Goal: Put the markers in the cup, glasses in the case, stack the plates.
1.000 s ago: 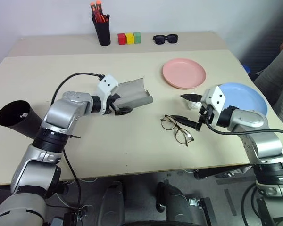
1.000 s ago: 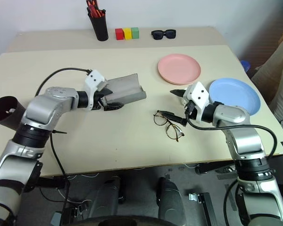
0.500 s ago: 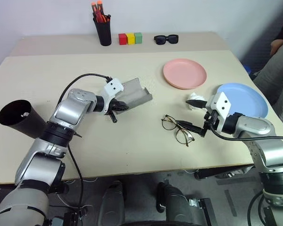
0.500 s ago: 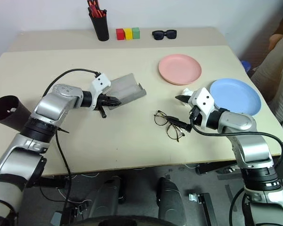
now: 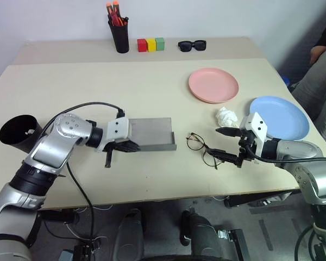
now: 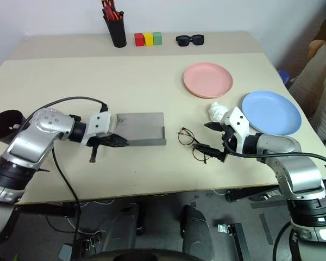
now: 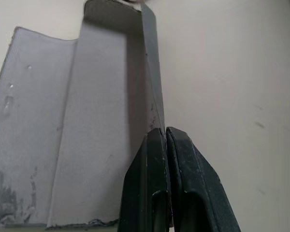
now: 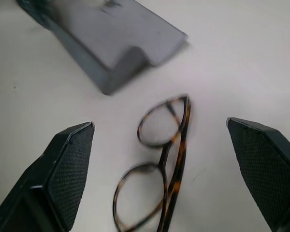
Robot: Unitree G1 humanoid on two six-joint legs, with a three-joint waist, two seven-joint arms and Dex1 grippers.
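Since a second ago the case [image 5: 151, 134] has gone from lying at an angle beside my open left gripper [image 5: 125, 146] to lying straight, open and flat on the desk [image 5: 87, 81], nearer the front edge. My left fingers [image 7: 166, 183] are pressed together at the case's near edge; I can't tell if they pinch it. The glasses [image 5: 204, 150] lie on the desk just right of the case. My right gripper [image 5: 227, 144] sits beside them with fingers [image 8: 67, 164] spread wide, holding nothing. A crumpled white wad [image 5: 226, 116] lies just behind it. The blue plate [image 5: 280, 117] and pink plate [image 5: 213, 85] sit apart. The cup [image 5: 19, 134] stands tilted at the desk's left edge.
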